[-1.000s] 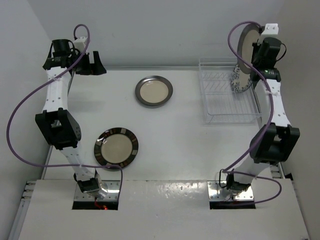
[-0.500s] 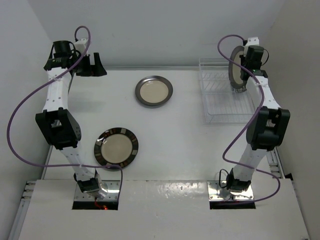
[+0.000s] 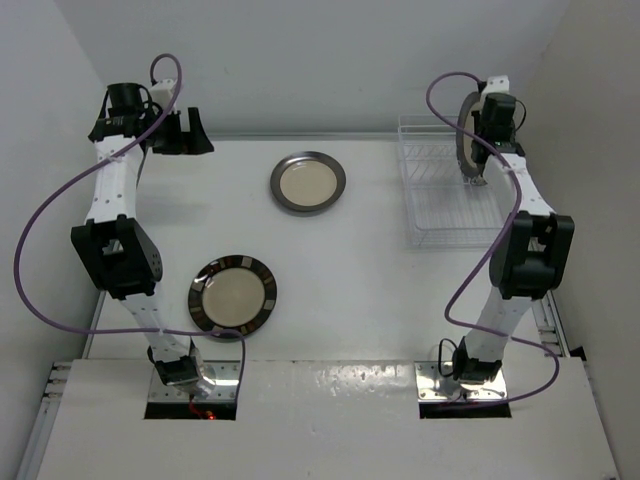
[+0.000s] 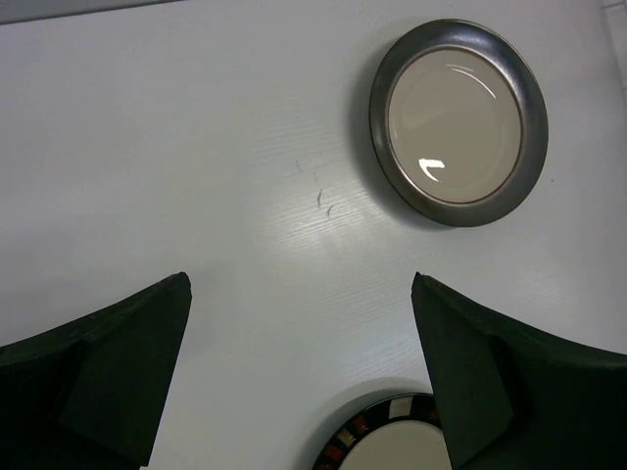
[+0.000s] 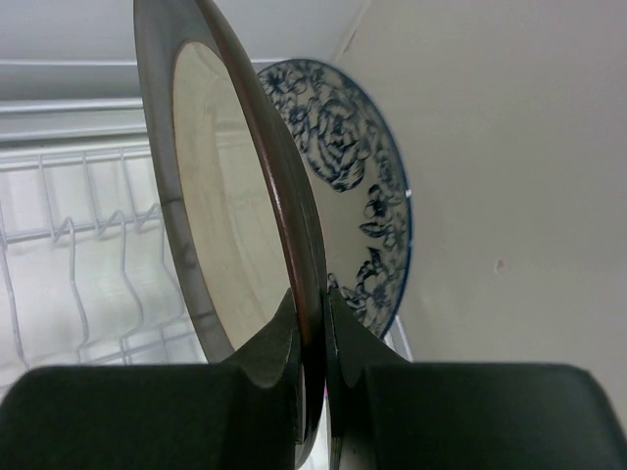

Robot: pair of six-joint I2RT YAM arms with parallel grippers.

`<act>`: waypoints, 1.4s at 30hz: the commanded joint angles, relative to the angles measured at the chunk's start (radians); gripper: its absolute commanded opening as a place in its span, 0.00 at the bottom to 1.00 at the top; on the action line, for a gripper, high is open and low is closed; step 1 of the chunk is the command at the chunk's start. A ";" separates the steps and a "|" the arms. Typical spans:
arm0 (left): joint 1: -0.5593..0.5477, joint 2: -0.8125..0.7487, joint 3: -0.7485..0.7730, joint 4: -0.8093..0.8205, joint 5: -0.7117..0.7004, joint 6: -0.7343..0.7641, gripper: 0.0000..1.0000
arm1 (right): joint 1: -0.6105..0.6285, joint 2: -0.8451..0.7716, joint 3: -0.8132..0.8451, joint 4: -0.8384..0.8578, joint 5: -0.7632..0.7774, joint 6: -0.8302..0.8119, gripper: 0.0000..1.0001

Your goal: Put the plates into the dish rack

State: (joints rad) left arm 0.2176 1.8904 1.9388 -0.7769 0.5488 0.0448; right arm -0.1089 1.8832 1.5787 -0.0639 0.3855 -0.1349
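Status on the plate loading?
Right tool shut on grey-rimmed plate, upright over rack. Floral plate stands just behind it. Left tool open, empty.

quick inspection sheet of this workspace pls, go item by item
surface: white table, faint scuffs in the left wrist view
job's things: dish rack at the far right; floral plate upright behind the held grey-rimmed plate, its base hidden; second grey-rimmed plate flat at far centre; striped-rim plate flat near the left arm
clutter: nothing seen
grippers: left gripper open, empty, raised at the far left; right gripper shut on the held plate's rim, the plate on edge above the rack
cables: purple cables loop off both arms, crossing the held plate and the striped-rim plate's near edge in the top view
surroundings: plain white walls around the table
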 commanded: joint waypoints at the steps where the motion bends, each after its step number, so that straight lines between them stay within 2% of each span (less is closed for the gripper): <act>1: -0.003 -0.036 -0.004 0.014 -0.012 0.019 1.00 | 0.028 -0.013 -0.012 0.219 0.068 0.015 0.00; 9: -0.003 -0.045 -0.129 0.005 -0.089 0.062 1.00 | 0.043 -0.016 -0.077 0.227 0.061 0.092 0.00; 15: 0.006 -0.045 -0.259 -0.090 -0.089 0.214 1.00 | 0.044 -0.009 -0.088 0.205 0.052 0.113 0.01; 18: -0.004 -0.034 -0.329 -0.134 -0.137 0.268 1.00 | 0.044 -0.024 -0.127 0.214 0.042 0.089 0.00; 21: -0.004 -0.045 -0.400 -0.104 -0.165 0.282 1.00 | 0.067 -0.052 -0.218 0.312 0.067 0.004 0.00; 23: -0.004 -0.069 -0.409 -0.094 -0.165 0.282 1.00 | 0.092 -0.070 -0.250 0.398 0.098 -0.031 0.00; 27: -0.004 -0.070 -0.396 -0.084 -0.165 0.282 1.00 | 0.091 -0.076 -0.298 0.386 0.139 0.049 0.00; 29: -0.004 -0.060 -0.386 -0.084 -0.165 0.282 1.00 | 0.091 -0.075 -0.307 0.386 0.144 0.069 0.04; 31: -0.014 -0.060 -0.386 -0.084 -0.155 0.303 1.00 | 0.091 -0.073 -0.306 0.378 0.142 0.080 0.18; 33: -0.014 -0.050 -0.386 -0.103 -0.155 0.343 1.00 | 0.092 -0.076 -0.293 0.349 0.144 0.089 0.41; 34: -0.024 -0.034 -0.386 -0.117 -0.155 0.361 1.00 | 0.091 -0.078 -0.287 0.342 0.144 0.095 0.60; 37: -0.046 -0.019 -0.425 -0.171 -0.144 0.447 1.00 | 0.091 -0.098 -0.272 0.312 0.145 0.104 0.79; 39: -0.056 0.002 -0.449 -0.197 -0.129 0.507 1.00 | 0.091 -0.122 -0.255 0.283 0.153 0.116 0.86; 40: -0.057 0.003 -0.460 -0.243 -0.116 0.592 1.00 | 0.091 -0.128 -0.250 0.271 0.158 0.123 0.90; 41: -0.066 0.015 -0.478 -0.268 -0.092 0.642 1.00 | 0.091 -0.154 -0.246 0.248 0.156 0.126 1.00; 42: -0.066 0.015 -0.489 -0.291 -0.079 0.693 1.00 | 0.091 -0.151 -0.235 0.230 0.156 0.127 1.00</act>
State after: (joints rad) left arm 0.1677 1.8835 1.4857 -0.9539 0.4088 0.5407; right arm -0.0227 1.8114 1.2797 0.1860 0.5247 -0.0387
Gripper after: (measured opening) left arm 0.997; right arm 0.982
